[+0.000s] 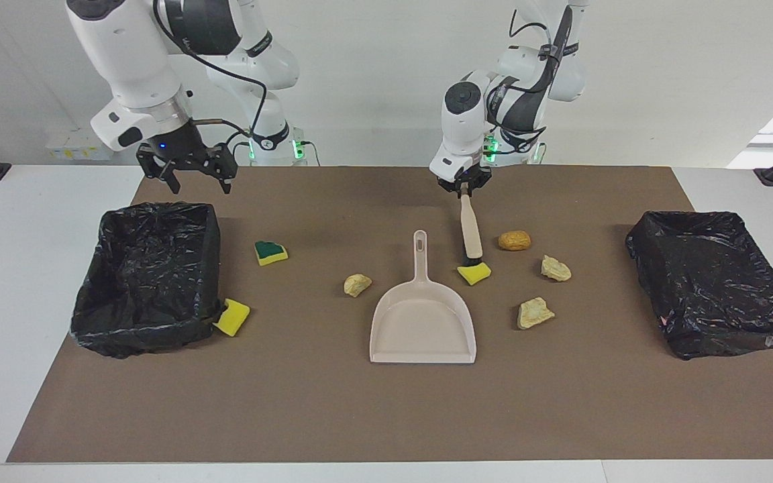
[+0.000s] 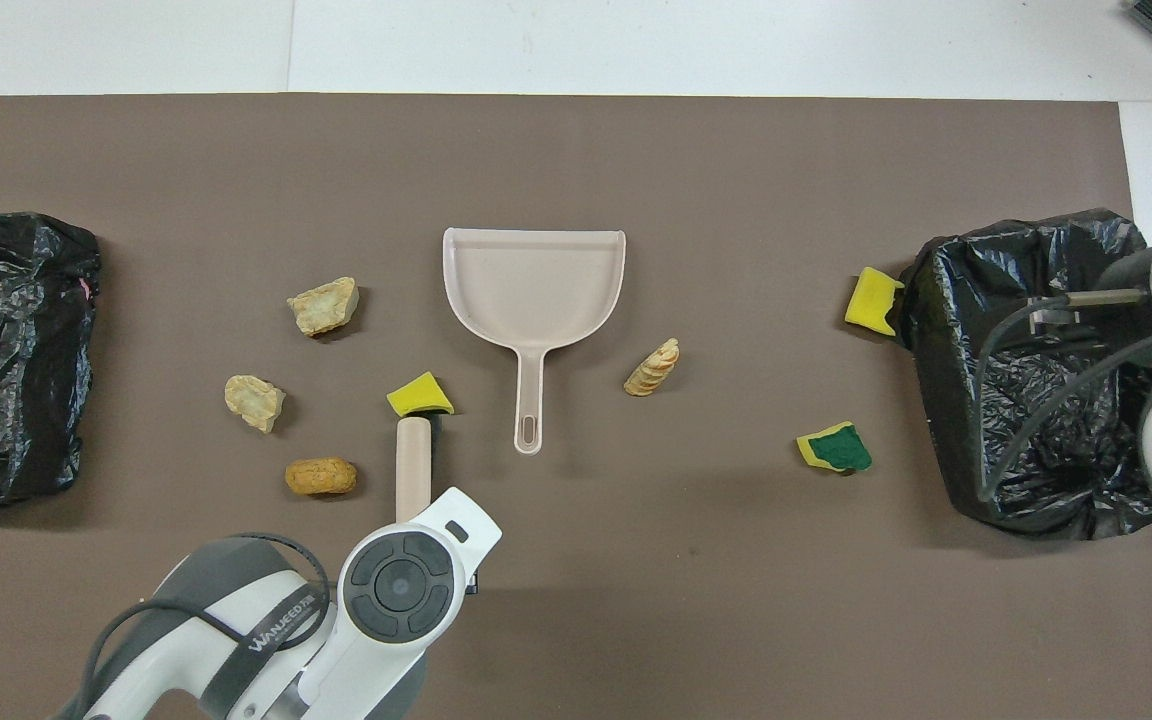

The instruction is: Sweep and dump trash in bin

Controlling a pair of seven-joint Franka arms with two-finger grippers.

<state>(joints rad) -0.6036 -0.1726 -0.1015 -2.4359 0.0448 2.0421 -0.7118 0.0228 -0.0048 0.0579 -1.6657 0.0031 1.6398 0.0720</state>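
Observation:
My left gripper (image 1: 465,190) is shut on the handle of the beige brush (image 1: 471,231), which slants down gently. Its dark bristles touch a yellow sponge piece (image 1: 474,273) beside the beige dustpan's (image 1: 423,322) handle. In the overhead view the brush (image 2: 413,465) points at that sponge piece (image 2: 420,395). More trash lies around: a brown lump (image 1: 514,240), two beige chunks (image 1: 555,267) (image 1: 535,312), another chunk (image 1: 357,284), a green-backed sponge (image 1: 270,252). A yellow sponge (image 1: 232,317) leans on the black-bagged bin (image 1: 205,268). My right gripper (image 1: 188,176) hangs open high above that bin.
A second black-bagged bin (image 1: 715,221) stands at the left arm's end of the brown mat. The dustpan (image 2: 533,280) lies flat mid-table, its mouth turned away from the robots. White table shows past the mat's edges.

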